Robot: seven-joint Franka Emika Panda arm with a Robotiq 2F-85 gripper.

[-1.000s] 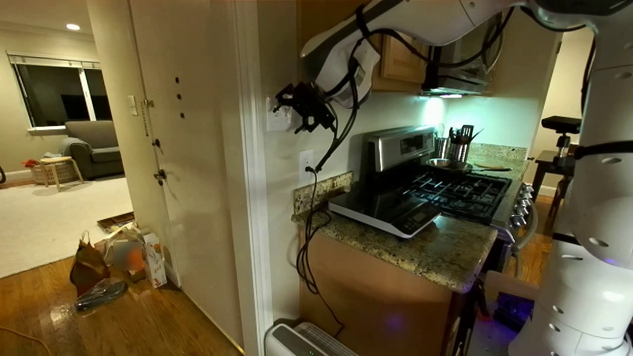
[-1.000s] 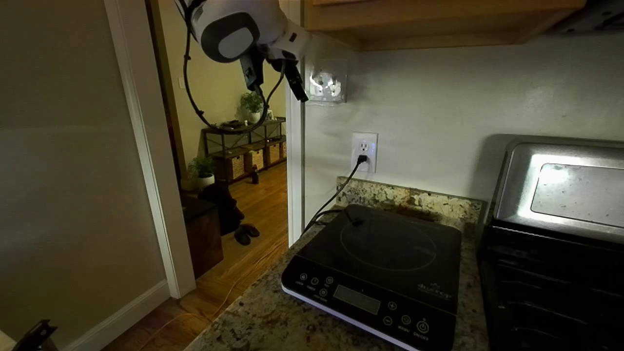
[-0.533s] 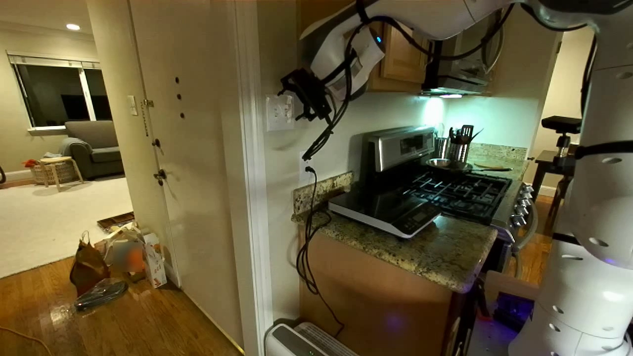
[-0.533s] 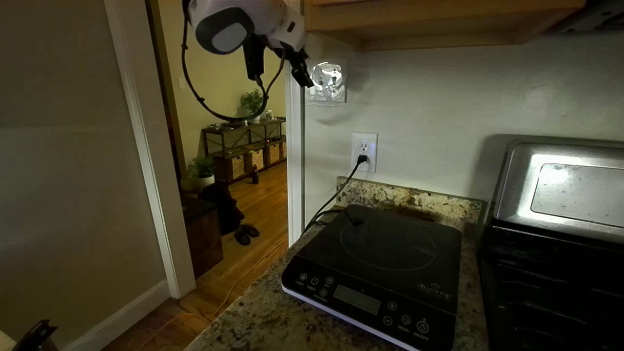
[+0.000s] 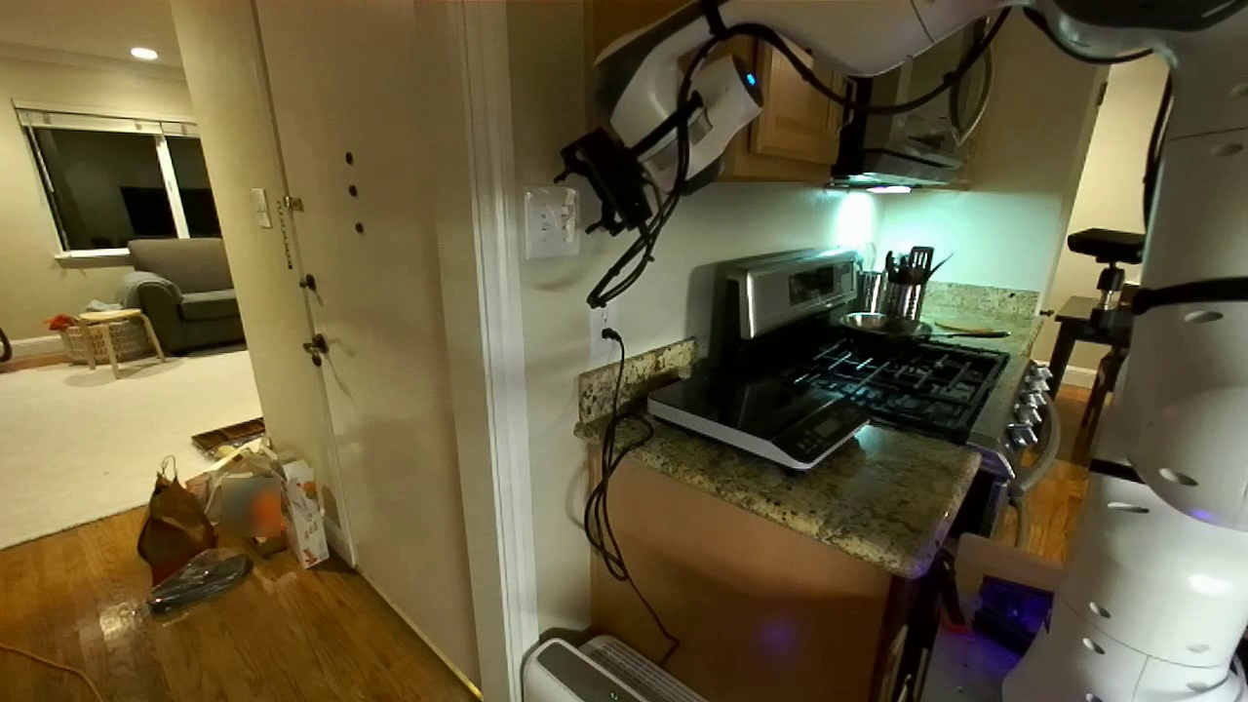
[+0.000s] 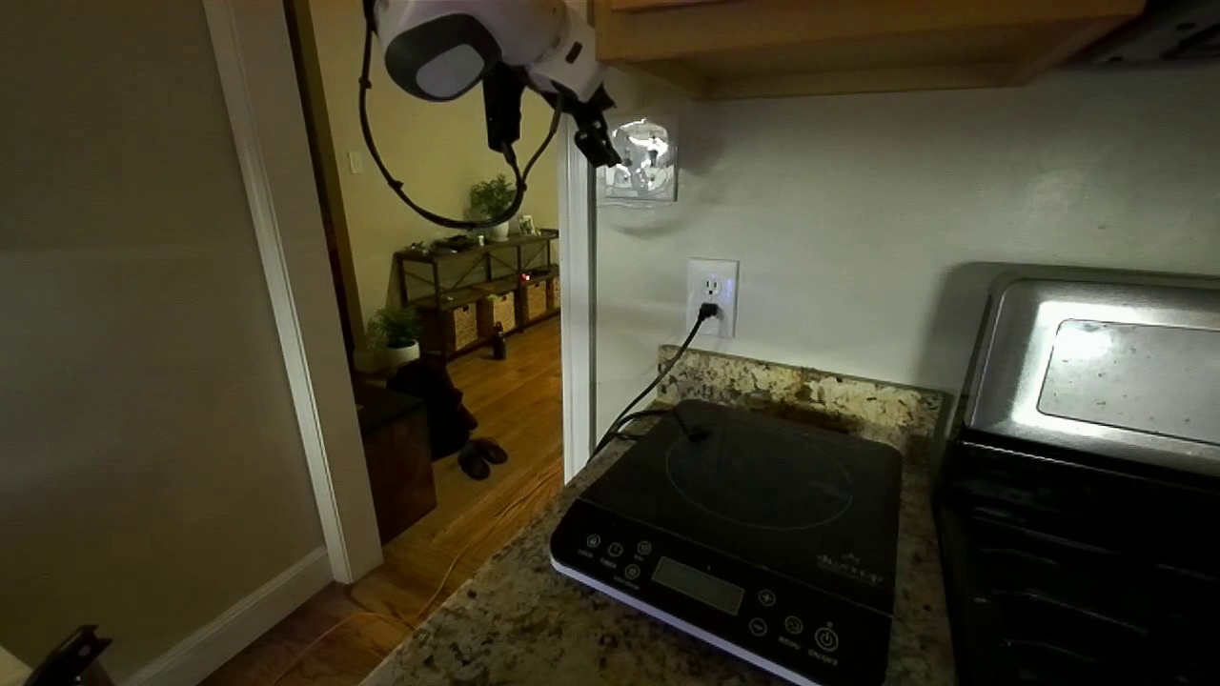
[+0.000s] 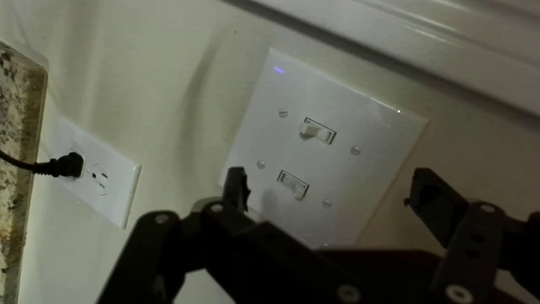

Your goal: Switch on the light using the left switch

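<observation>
Facing the plate (image 7: 325, 159), one gripper (image 7: 331, 188): fingers (image 7: 438, 207) spread wide apart in the wrist view; whether a fingertip touches the plate, we cannot tell. Left switch (image 7: 313, 129): on the plate, nearer the door trim (image 7: 447, 50), upper of the two in the wrist view; we note it tipped toward the outlet (image 7: 114, 177). Right switch (image 7: 293, 184): same plate, tipped the opposite way; we find both switches clear of the fingers. Outlet: below the plate in both exterior views, black plug (image 7: 63, 165) seated in it, cord (image 7: 17, 162) running off. Arm (image 5: 877, 31): white, black cable (image 5: 897, 107) looping beside it. Cooktop (image 5: 760, 414): black, lying on the counter (image 5: 868, 507), just beside the stove (image 5: 907, 390). At the stove's far end, in an exterior view, we list a pan (image 5: 882, 327); near it, utensils (image 5: 918, 263) upright in a metal holder (image 5: 902, 300). Cabinet (image 6: 858, 43): wooden, across the top of an exterior view.
</observation>
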